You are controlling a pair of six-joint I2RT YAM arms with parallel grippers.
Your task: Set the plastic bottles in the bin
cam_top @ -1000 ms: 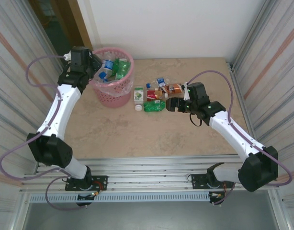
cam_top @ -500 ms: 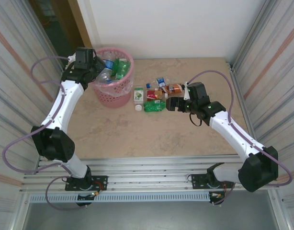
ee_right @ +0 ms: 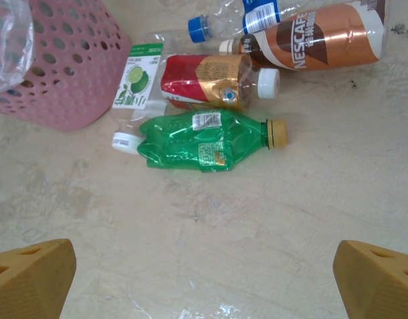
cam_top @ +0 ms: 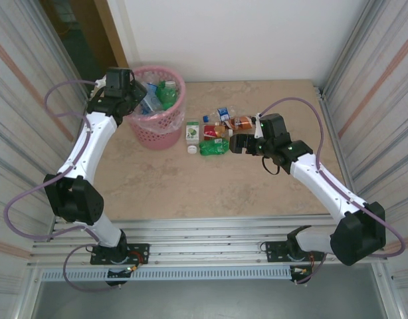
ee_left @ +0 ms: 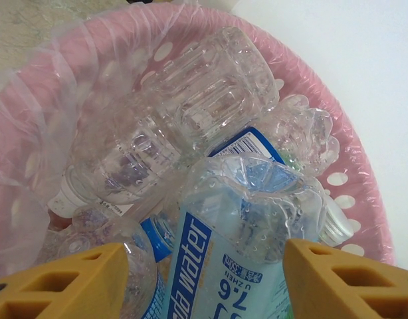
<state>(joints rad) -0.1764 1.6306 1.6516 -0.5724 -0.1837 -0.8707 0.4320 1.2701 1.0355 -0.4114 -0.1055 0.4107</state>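
Left tool (ee_left: 204, 249) partly open, straddling a water bottle (ee_left: 247, 212).

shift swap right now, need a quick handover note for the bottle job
Left gripper: over the bin, jaws apart around a water bottle that looks released.
Right gripper: open, empty, well above the table near the green bottle.
Done: several clear bottles lie in the bin.
Left: five on the table beside the bin: green bottle, red-label, Nescafe, lime-label, blue-cap.
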